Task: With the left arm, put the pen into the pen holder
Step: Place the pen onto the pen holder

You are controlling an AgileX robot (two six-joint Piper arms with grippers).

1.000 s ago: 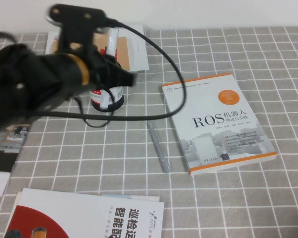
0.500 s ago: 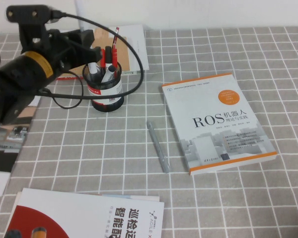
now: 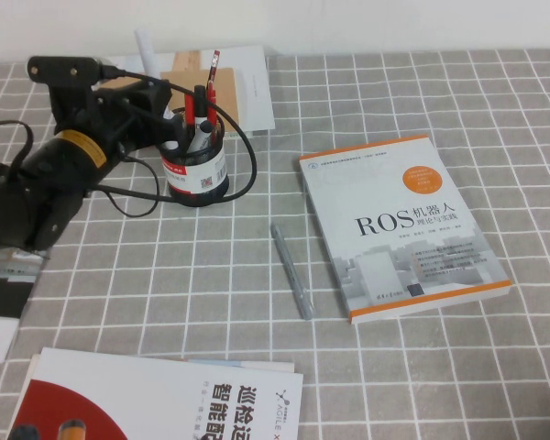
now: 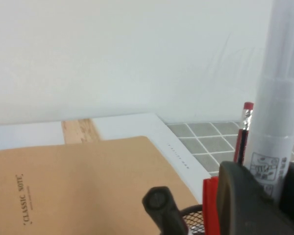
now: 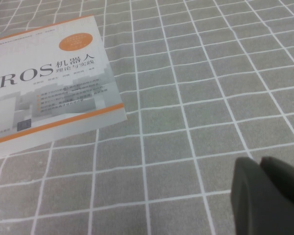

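Observation:
The white pen stands upright in my left gripper, its top above the arm and its lower end at the left rim of the black mesh pen holder. In the left wrist view the pen sits between the black fingers, which are shut on it, beside the holder's rim. A red pencil and a black pen stand in the holder. My right gripper is shut and empty above the checked cloth, out of the high view.
A slim grey pen lies mid-table beside the ROS book. A brown notebook on white papers lies behind the holder. A red-and-white booklet lies at the front left. A black cable loops round the holder.
My left arm has swung from over the holder to its left side and come down. The white pen has dropped lower with it.

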